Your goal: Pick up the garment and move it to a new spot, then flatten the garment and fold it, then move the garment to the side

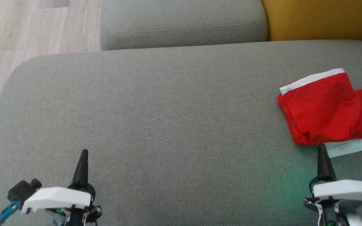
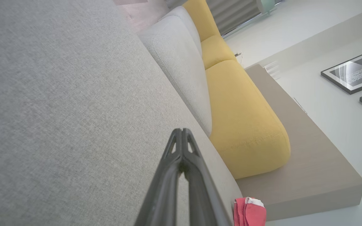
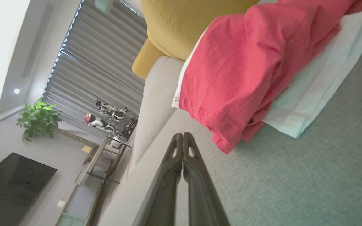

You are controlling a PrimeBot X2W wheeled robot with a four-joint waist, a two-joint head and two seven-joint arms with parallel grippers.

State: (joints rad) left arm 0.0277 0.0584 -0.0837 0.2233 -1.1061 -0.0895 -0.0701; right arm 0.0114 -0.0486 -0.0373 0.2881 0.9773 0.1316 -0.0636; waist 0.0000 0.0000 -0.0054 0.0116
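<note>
The garment (image 1: 327, 108) is red with white trim and lies folded at the right side of the grey sofa seat (image 1: 156, 125), partly past the head view's right edge. My right gripper (image 1: 322, 150) is shut and empty, its tip just below the garment's near edge. In the right wrist view the garment (image 3: 247, 66) lies just ahead and to the right of the shut fingers (image 3: 182, 138). My left gripper (image 1: 83, 153) is shut and empty at the lower left, far from the garment. The left wrist view shows the garment (image 2: 249, 212) as a small red bundle in the distance.
A grey back cushion (image 1: 181, 23) and a yellow cushion (image 1: 319, 18) stand behind the seat. Wood floor (image 1: 27, 31) lies past the seat's rounded left edge. The middle of the seat is bare fabric.
</note>
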